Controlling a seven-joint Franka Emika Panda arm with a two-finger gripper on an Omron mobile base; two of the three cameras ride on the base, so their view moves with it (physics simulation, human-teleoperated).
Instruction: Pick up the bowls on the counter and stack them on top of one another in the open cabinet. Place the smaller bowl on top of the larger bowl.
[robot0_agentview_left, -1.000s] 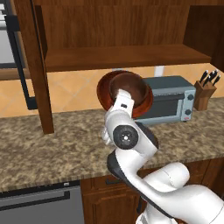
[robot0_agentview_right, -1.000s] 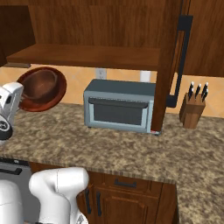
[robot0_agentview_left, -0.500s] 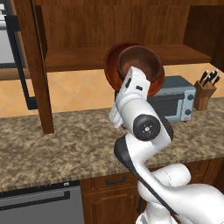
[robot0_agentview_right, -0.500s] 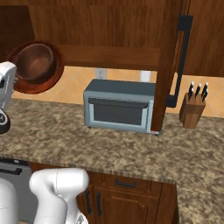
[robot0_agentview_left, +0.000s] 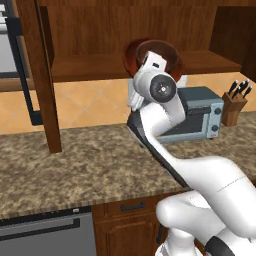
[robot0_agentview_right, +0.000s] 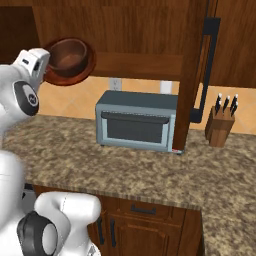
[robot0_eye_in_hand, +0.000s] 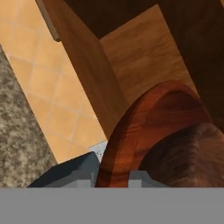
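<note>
Larger bowl (robot0_agentview_right: 67, 61), wide, reddish-brown: carried in the air, tilted on edge, at the front edge of the open cabinet (robot0_agentview_left: 95, 67) shelf board, above the counter (robot0_agentview_right: 125, 165). Gripper (robot0_eye_in_hand: 113, 177): fingers nearly together, clamped on the bowl's rim, one tip on each side of it. Grey-blue toaster oven (robot0_agentview_right: 137, 120) below on the worktop by the back wall; knife block (robot0_agentview_right: 222, 129) toward the worktop's right end.
</note>
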